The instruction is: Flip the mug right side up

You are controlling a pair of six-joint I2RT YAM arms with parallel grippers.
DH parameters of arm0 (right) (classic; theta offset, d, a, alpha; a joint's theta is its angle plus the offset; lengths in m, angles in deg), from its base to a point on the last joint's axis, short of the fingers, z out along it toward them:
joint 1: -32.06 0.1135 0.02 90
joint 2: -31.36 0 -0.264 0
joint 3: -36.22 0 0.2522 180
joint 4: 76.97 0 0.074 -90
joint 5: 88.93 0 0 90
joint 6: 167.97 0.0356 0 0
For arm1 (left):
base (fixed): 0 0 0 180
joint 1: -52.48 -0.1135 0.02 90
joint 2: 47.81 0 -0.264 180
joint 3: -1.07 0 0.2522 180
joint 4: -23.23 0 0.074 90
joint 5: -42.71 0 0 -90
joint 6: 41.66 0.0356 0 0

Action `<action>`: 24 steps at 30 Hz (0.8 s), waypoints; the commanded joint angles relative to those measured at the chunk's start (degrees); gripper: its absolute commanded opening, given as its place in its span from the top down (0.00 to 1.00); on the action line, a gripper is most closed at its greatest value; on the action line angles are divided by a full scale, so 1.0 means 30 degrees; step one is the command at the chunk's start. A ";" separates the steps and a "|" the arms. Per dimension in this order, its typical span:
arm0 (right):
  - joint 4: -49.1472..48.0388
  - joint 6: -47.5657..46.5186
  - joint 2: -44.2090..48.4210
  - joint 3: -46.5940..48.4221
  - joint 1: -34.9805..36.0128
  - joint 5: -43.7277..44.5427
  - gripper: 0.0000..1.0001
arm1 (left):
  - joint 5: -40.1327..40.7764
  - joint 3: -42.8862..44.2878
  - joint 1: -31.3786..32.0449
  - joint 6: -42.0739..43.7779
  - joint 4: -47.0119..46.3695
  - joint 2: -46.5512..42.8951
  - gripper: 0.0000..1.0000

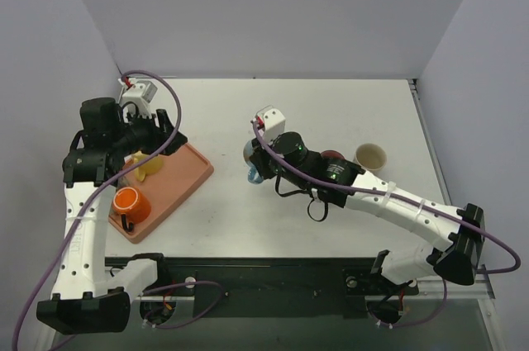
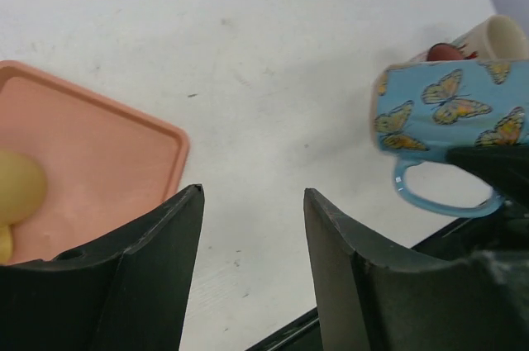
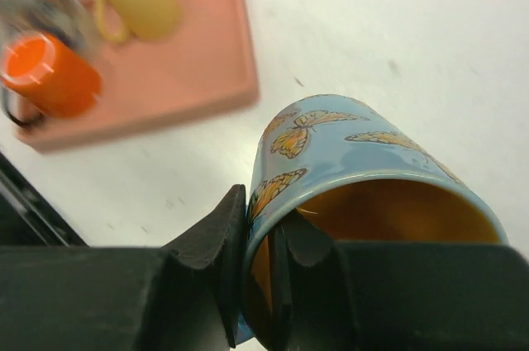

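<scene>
Mug mostly hidden
From above, the right arm (image 1: 388,198) covers most of the butterfly mug (image 1: 250,154); in the right wrist view the tray (image 3: 207,62) is blurred.

A thin far strip of the table (image 1: 248,107) lies bare from the left arm to the right edge, giving open passage for either arm. The left side is occupied by the pink tray (image 1: 194,171), which carries an orange mug (image 1: 131,204) and a yellow mug (image 1: 150,166). The left gripper (image 2: 252,194) hangs at the tray's far end, jaws apart with nothing between them.

Centre is obstructed: the butterfly mug (image 3: 347,149) is pinched by its rim in the right gripper (image 3: 260,227), and the right arm (image 1: 388,202) slants across the near right quarter. Just beyond that arm stand a cream cup (image 1: 370,156) and a red item (image 1: 333,155) (mostly hidden). Between tray and butterfly mug a bare strip of table is passable.
</scene>
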 commanded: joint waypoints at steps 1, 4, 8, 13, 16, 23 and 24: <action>0.6974 -0.2765 -0.0537 0.2971 -0.0430 0.2370 1.00 | 0.2876 0.0202 -0.0042 0.3832 0.1366 -0.0564 0.38; 0.9653 -0.3818 -0.1770 0.3762 -0.1746 0.0708 1.00 | 0.3255 0.0291 -0.0042 0.4769 0.2011 -0.0476 0.38; 1.0828 -0.5927 -0.3410 0.3995 -0.2542 -0.1350 1.00 | 0.3462 -0.0352 -0.0013 0.5007 0.1895 -0.0505 0.38; 1.2380 -0.6751 -0.6542 0.5929 -0.3127 -0.1993 1.00 | 0.3402 -0.0763 -0.0013 0.5065 0.1865 -0.0505 0.38; 1.2412 -0.6868 -0.7366 0.6137 -0.3712 -0.2725 1.00 | 0.3754 -0.0910 -0.0013 0.5386 0.1982 -0.0505 0.38; 1.1243 -0.6608 -0.8628 0.5438 -0.4708 -0.4832 1.00 | 0.3903 -0.1350 -0.0013 0.5681 0.2042 -0.0358 0.38; 1.0660 -0.6547 -0.8541 0.5144 -0.4798 -0.5040 1.00 | 0.3901 -0.1408 -0.0013 0.5652 0.2070 -0.0359 0.38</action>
